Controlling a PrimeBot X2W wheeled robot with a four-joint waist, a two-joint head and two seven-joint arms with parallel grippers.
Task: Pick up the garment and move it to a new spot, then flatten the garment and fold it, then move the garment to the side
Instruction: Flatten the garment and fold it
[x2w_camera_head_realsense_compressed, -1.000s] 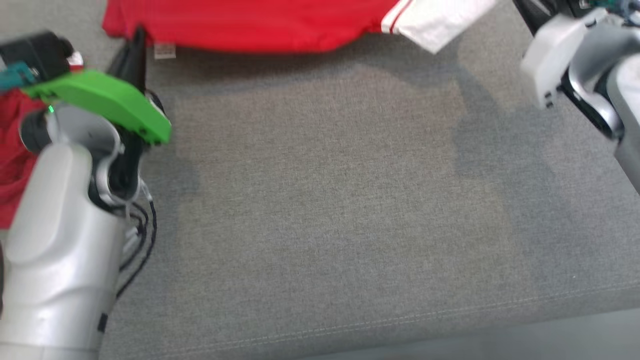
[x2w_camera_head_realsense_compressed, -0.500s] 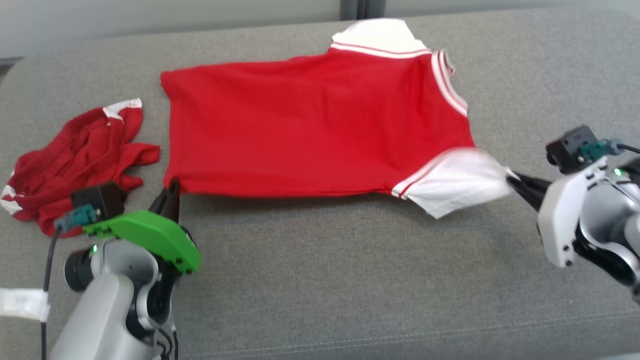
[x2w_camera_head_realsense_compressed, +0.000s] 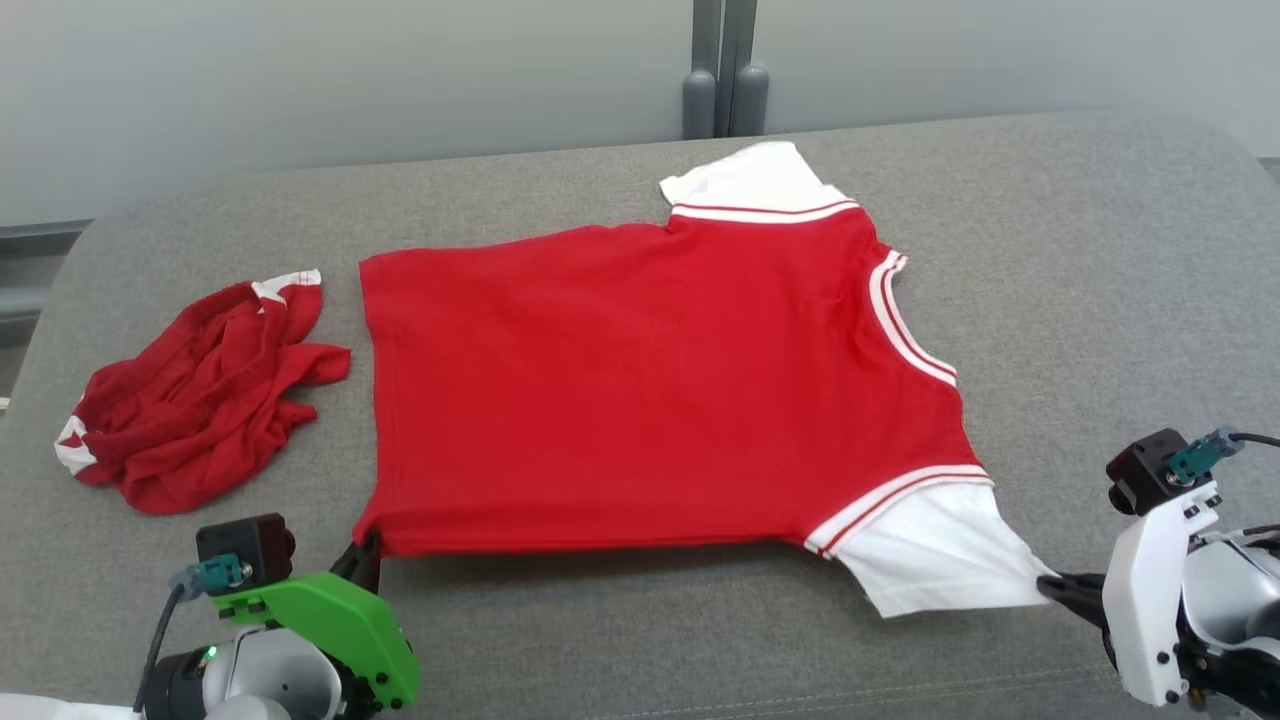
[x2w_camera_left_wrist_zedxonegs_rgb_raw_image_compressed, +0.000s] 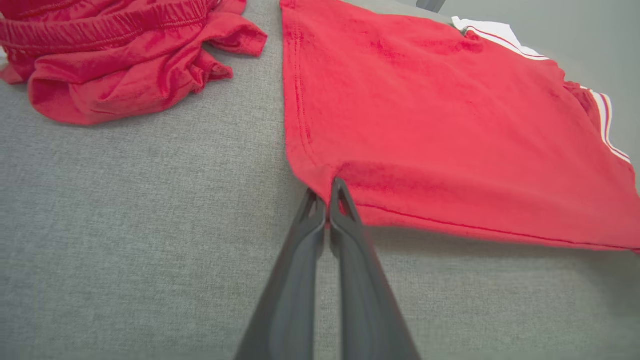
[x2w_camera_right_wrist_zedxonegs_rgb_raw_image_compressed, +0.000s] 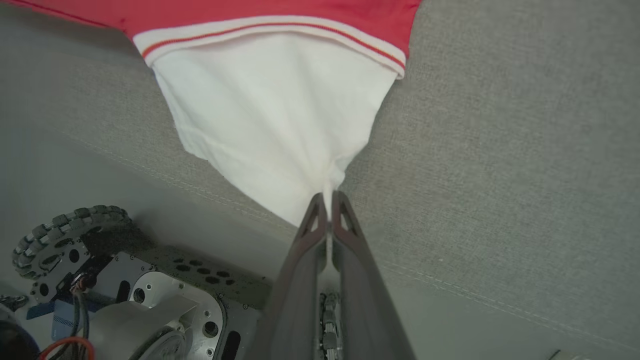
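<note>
Lower left of the head view: the left tool is fully closed, pinching the near hem corner of the red shirt. Lower right: the right tool is fully closed on the tip of the shirt's white sleeve, which gathers toward the grip. The shirt lies spread across the centre of the gray desk. A crumpled red garment lies at centre left, just beside the shirt.

The right claw, rising from 6 o'clock, is pinched tight on the garment at the corner of its white sleeve, which fans toward 12 o'clock up to striped trim and red cloth. The grey fabric desk lies at 3 o'clock, and the robot's wheeled base at 8 o'clock.
</note>
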